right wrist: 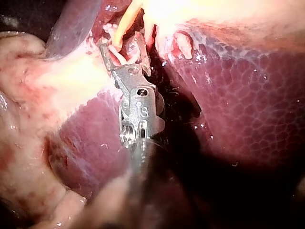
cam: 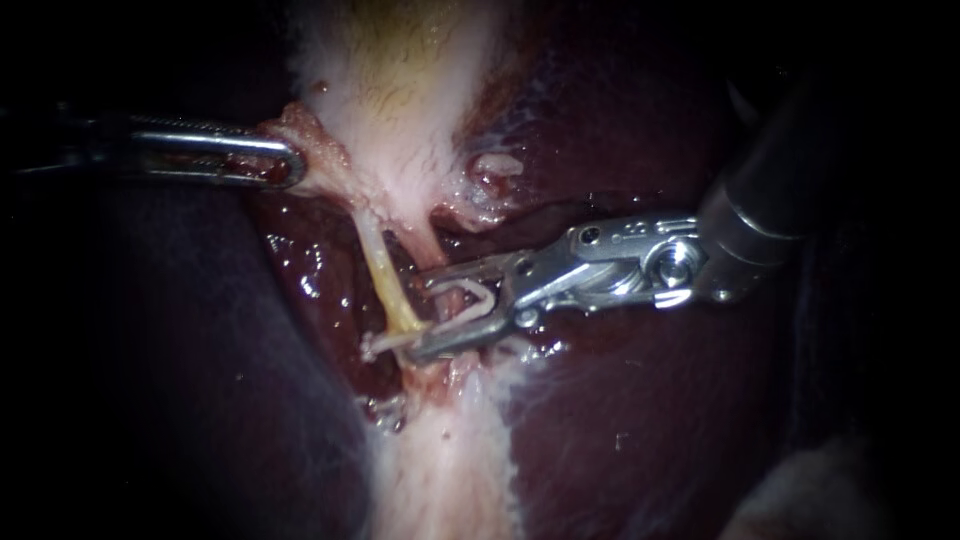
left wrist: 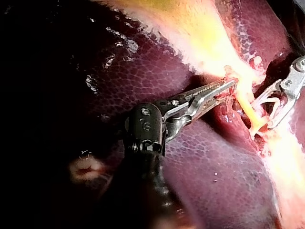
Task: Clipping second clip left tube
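Observation:
A thin yellowish tube point(cam: 385, 275) runs down from the pale gallbladder point(cam: 400, 90) between dark liver lobes. My right instrument point(cam: 425, 312) comes in from the upper right. Its jaws are open, one on each side of the tube's lower part, and they carry a white clip point(cam: 470, 297) between them. A small whitish bit point(cam: 372, 345) lies at the tube's lower end. My left instrument point(cam: 290, 165) is shut on pale tissue at the gallbladder's edge and holds it out to the left. The left wrist view shows the left instrument point(left wrist: 224, 88), the tube point(left wrist: 245, 102) and the right instrument point(left wrist: 271, 112).
Dark red liver point(cam: 640, 400) lies on both sides of the pale strip. A raw, wet hollow point(cam: 320, 270) lies to the left of the tube. In the right wrist view the right instrument point(right wrist: 114, 52) reaches toward the tube point(right wrist: 125, 24) over the liver point(right wrist: 248, 95).

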`<control>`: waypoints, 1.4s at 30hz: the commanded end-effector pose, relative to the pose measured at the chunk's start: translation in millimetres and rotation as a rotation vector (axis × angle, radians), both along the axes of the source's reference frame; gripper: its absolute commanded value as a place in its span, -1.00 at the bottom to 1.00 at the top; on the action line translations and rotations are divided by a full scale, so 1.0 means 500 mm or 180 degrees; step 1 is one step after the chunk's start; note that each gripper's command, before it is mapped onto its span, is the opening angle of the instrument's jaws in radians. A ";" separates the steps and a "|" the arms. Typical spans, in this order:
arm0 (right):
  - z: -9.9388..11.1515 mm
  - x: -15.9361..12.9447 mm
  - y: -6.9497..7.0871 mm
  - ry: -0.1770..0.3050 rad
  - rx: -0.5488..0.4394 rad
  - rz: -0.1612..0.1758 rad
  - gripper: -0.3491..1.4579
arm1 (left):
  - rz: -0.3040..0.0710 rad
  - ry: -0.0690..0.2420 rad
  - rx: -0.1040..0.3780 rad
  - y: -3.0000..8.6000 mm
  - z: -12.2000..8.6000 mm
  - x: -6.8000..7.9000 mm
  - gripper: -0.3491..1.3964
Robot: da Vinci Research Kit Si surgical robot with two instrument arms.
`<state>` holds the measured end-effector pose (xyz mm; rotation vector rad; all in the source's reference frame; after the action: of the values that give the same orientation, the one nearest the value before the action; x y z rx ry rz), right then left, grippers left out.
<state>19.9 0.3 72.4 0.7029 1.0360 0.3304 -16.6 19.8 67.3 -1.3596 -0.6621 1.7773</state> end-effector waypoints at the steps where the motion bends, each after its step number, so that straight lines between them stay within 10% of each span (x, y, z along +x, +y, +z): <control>1: -0.0001 0.0002 -0.0001 -0.0001 -0.0003 0.0000 -0.09 | 0.0000 0.0000 0.0000 0.0000 0.0000 -0.0001 -1.00; 30: -0.0020 0.0076 -0.0043 0.0029 0.0087 -0.0052 -0.07 | -0.0004 0.0003 -0.0002 0.0000 0.0004 -0.0005 -1.00; 42: -0.0073 0.0085 -0.0074 0.0360 0.0281 -0.0182 -0.08 | -0.0001 0.0001 -0.0002 -0.0001 0.0004 -0.0002 -1.00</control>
<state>24.2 -3.7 68.5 0.8453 1.1172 0.2850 -16.7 19.8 67.5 -1.3587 -0.6596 1.7776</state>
